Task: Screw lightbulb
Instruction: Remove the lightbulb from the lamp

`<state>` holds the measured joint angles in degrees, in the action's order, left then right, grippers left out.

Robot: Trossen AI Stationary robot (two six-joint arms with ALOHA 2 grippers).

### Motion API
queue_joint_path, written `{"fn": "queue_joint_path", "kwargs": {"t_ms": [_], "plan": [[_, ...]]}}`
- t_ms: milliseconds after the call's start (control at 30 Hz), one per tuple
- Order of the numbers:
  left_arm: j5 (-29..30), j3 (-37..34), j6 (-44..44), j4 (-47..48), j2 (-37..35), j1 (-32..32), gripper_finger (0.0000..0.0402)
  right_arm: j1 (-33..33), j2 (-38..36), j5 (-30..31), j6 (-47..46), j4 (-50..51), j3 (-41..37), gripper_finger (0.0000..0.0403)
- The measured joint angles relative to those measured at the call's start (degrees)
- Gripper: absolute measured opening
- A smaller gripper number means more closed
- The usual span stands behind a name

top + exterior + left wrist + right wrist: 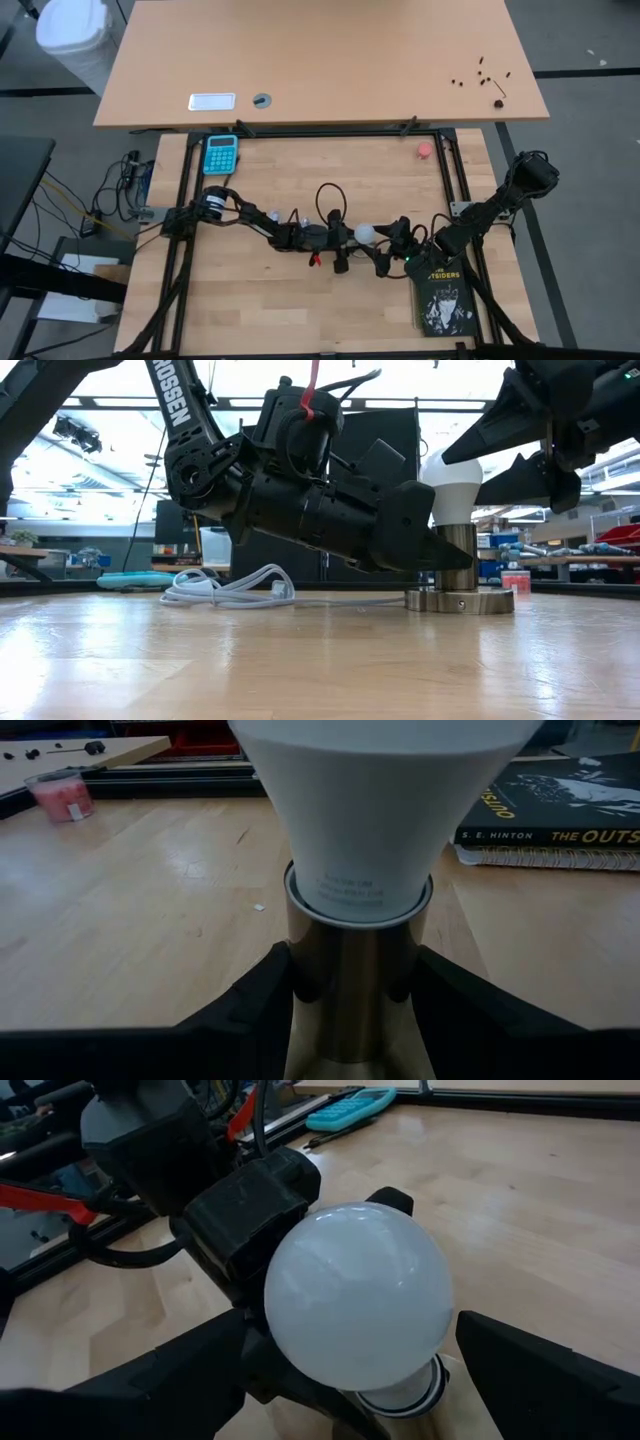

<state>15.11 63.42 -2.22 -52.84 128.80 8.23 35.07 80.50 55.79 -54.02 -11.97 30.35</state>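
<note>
The white lightbulb (355, 1295) stands upright in a metal socket (460, 600) with a round base, at the table's middle right (366, 234). My left gripper (360, 1010) reaches in low from the table's left and is shut on the socket's post. My right gripper (350, 1370) comes slanting down from the table's right and is open. Its fingers (540, 1370) stand on either side of the bulb's globe, with narrow gaps showing in the right wrist view. A white cord (230, 588) lies coiled on the table behind the left arm. My left gripper pinches the socket's upright metal post (355, 970) between its two fingers (265, 995), just below the bulb's neck. The fingers come nearly level from the table's left and lie across the post. The socket's base (460, 600) rests flat on the table.
A black book (440, 295) lies on the table near the front right, just beyond the socket. A teal calculator (221, 153) sits at the far left and a small pink round object (425, 150) at the far right. A second table (320, 60) stands behind.
</note>
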Motion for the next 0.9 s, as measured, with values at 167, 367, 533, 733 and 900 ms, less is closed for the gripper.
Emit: {"fn": "queue_joint_path", "kwargs": {"t_ms": [167,367,533,733,900], "plan": [[1.6,0.0,0.0,0.0,0.0,0.0,0.0179,0.0,0.0,0.0,-0.4,0.0,0.0,0.0374],[3.8,0.0,-0.5,0.0,0.0,0.0,0.0179,0.0,0.0,-0.3,0.1,0.1,0.0,0.0374],[4.4,0.0,-1.1,0.0,0.0,0.0,0.0179,0.7,0.0,-2.4,3.5,0.1,0.0,0.0374],[4.9,0.0,-1.2,0.4,-0.1,0.0,0.0179,4.1,0.0,-0.3,5.8,0.0,0.0,0.0374],[6.1,0.0,-0.1,0.4,-0.1,-0.1,0.0179,5.0,0.0,0.3,4.2,0.1,0.0,0.0374]]}}
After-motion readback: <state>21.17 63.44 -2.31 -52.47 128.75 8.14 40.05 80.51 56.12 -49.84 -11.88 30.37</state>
